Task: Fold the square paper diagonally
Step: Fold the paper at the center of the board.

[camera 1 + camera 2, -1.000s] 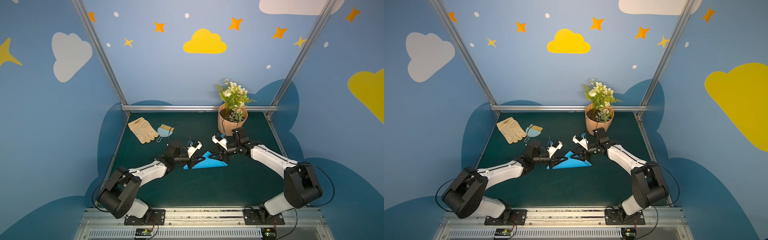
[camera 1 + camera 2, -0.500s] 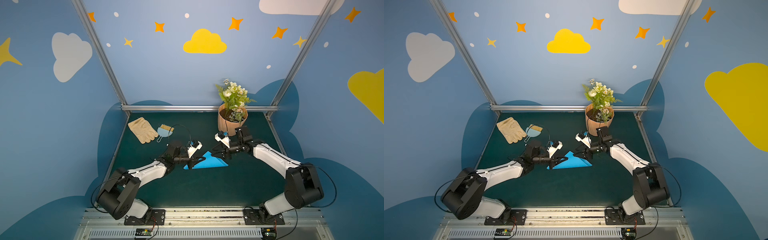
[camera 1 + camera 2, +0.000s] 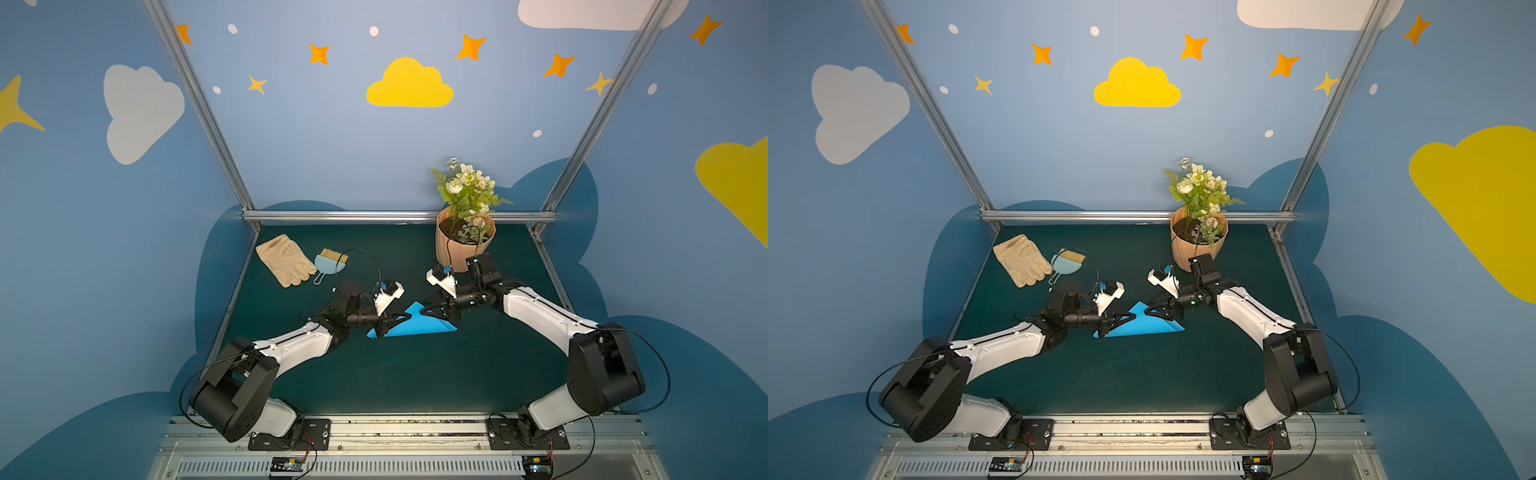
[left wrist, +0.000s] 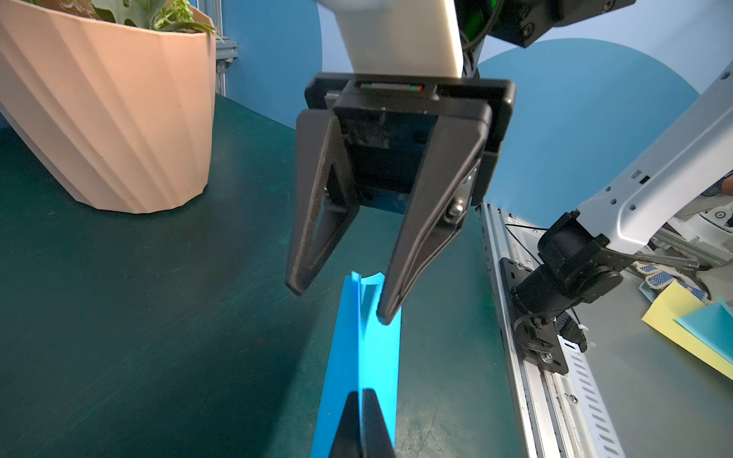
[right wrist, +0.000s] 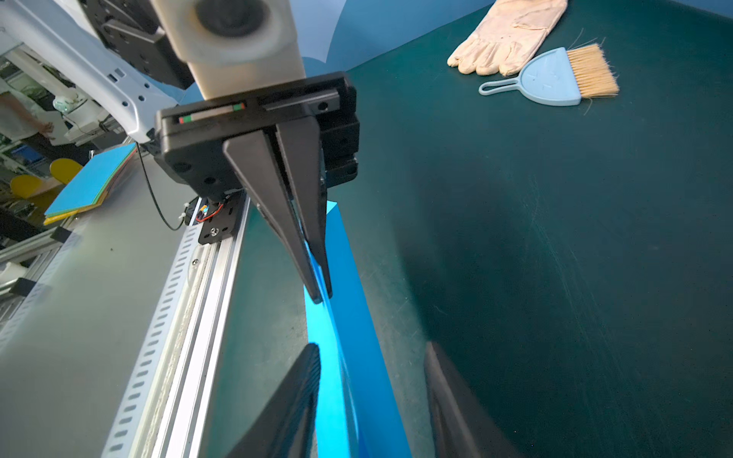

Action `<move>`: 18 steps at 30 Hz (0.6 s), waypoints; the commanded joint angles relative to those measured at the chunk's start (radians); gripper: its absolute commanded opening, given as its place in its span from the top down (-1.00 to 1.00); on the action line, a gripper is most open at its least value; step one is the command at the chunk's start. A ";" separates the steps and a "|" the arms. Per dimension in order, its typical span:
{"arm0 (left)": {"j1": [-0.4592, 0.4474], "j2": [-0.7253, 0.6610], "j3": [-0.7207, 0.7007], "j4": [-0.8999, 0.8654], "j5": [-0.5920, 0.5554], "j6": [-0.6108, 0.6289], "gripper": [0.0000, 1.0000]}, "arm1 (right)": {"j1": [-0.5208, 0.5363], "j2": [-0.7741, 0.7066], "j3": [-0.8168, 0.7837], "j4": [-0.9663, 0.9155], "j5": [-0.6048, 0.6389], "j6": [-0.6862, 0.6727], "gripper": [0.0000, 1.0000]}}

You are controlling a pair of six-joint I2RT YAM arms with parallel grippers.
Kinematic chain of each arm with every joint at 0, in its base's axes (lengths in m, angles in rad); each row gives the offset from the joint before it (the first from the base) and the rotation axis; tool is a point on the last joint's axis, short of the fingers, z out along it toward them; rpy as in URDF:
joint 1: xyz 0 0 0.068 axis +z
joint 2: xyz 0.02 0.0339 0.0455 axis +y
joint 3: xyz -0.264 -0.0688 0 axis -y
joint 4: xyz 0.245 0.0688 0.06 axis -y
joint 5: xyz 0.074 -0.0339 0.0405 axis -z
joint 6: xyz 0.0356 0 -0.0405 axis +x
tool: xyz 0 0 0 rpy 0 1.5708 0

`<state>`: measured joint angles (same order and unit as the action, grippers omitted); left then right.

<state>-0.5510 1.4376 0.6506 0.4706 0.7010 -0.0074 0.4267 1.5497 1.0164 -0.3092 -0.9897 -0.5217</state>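
Barely shifted, right fingers [image 4: 428, 222] gape near flowerpot [image 3: 451, 249]; left fingers [image 5: 277, 206] pinch the square paper [image 3: 415, 326].

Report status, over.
Left claw shut on paper. Right claw open at paper's other end. Paper folded to triangle. Flowerpot close behind right arm.

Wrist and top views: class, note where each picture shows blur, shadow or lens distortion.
Left wrist view: the left gripper, nearest the lens, is soft; the square paper sharp. Right wrist view: the right gripper is blurred, the rail bows slightly. In both top views: frame posts splay outward; light is even.
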 commanded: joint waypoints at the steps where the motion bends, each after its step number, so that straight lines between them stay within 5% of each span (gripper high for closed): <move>1: -0.003 -0.016 0.015 -0.004 -0.010 -0.004 0.95 | 0.008 0.013 0.034 -0.028 -0.021 -0.004 0.24; 18: -0.006 0.018 0.040 -0.005 -0.062 -0.034 0.95 | 0.052 0.061 0.096 -0.091 0.016 -0.021 0.82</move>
<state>-0.5526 1.4422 0.6598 0.4698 0.6521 -0.0315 0.4702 1.5925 1.0805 -0.3531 -0.9798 -0.5354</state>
